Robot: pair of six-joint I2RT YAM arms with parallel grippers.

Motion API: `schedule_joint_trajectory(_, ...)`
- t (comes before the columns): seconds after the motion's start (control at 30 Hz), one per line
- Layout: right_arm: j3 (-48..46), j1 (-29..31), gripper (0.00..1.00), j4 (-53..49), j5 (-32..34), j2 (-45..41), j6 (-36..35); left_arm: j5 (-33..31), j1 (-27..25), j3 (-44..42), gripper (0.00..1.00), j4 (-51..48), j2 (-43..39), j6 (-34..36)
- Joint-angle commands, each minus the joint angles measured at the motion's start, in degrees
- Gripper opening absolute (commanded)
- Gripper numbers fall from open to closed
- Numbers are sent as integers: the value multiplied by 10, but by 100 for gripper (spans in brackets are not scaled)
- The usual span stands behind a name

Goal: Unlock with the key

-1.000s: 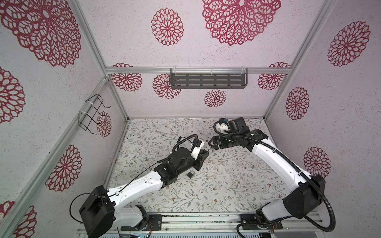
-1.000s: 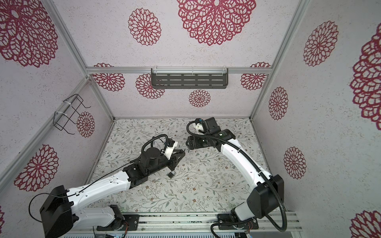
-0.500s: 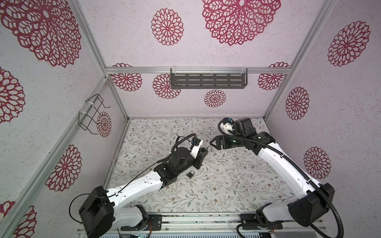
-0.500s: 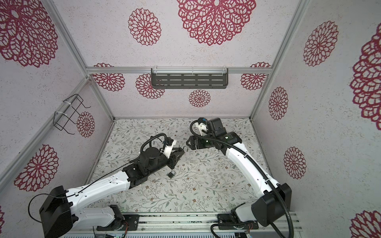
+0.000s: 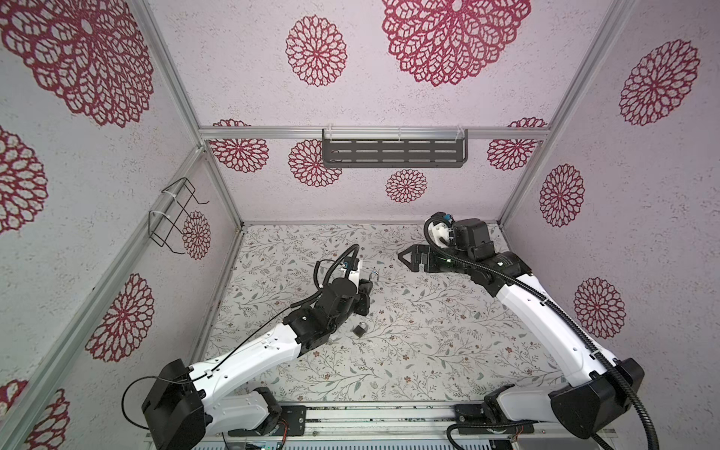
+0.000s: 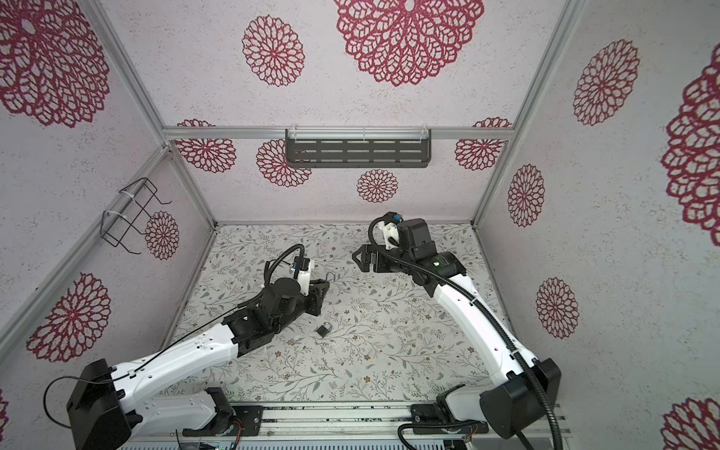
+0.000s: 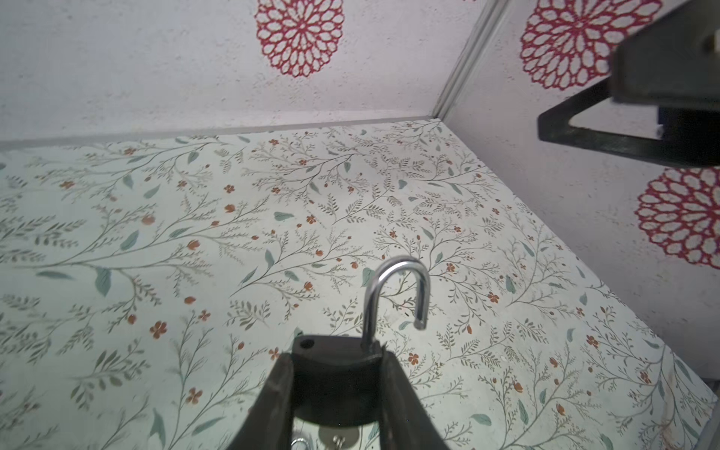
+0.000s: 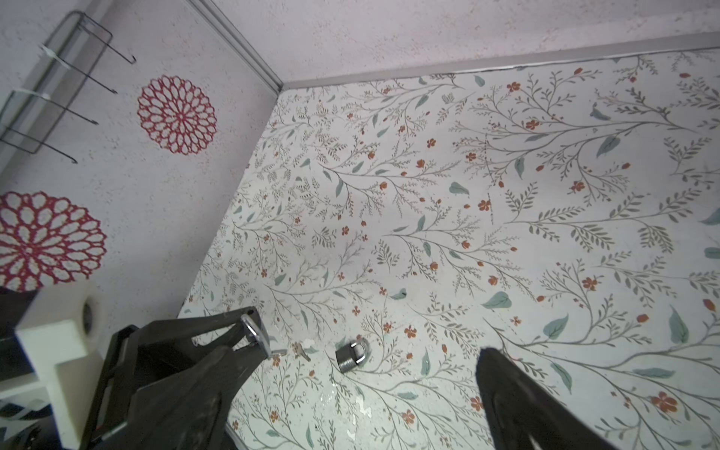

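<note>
**Open padlock in the grip, keys loose on the table**

Left pincer (image 7: 336, 360): closed on the body of the black padlock (image 7: 331, 385), apparently clear of the table, with the shackle (image 7: 401, 261) pointing away from the wrist and sprung free at one leg. Looks unlocked already, so mostly a matter of not losing that now.

Could slip or twist out of the hold: smooth body, pinched only across two sides, steel loop overhanging. Could snap shut again if knocked against the table or the other arm on the way down. Could come down on the keys (image 8: 302, 350), lying on the table close by. Cannot tell whether any key sits in the keyhole.

Toward 6 o'clock in a top view, a grey padlock (image 5: 359, 329), shackle closed, flat on the table (image 5: 428, 350), apart from both arms; easy to mistake for the one in hand. At 2 o'clock, right pincer (image 5: 405, 257): spread wide, empty, raised, near enough to catch the loop if swung in. At 10 o'clock a wire rack (image 5: 175, 218) on the side wall, at 12 o'clock a slotted shelf (image 5: 393, 152) on the back wall; neither in the way.
</note>
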Motion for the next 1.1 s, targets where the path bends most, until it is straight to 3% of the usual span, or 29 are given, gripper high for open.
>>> schedule_joint_trajectory(0.0, 17, 6, 99, 58, 12, -17, 40, -30, 25, 30, 0, -107, -17, -86)
schedule_joint_trajectory(0.4, 19, 99, 99, 160, 145, 14, 171, 71, 132, 4, 0, -215, 19, -173)
schedule_joint_trajectory(0.6, 22, 129, 99, 209, 149, 49, 231, 116, 180, 2, 0, -224, 67, -173)
schedule_joint_trajectory(1.07, 34, 143, 99, 219, 185, 54, 242, 159, 247, 37, 0, -227, 205, -136)
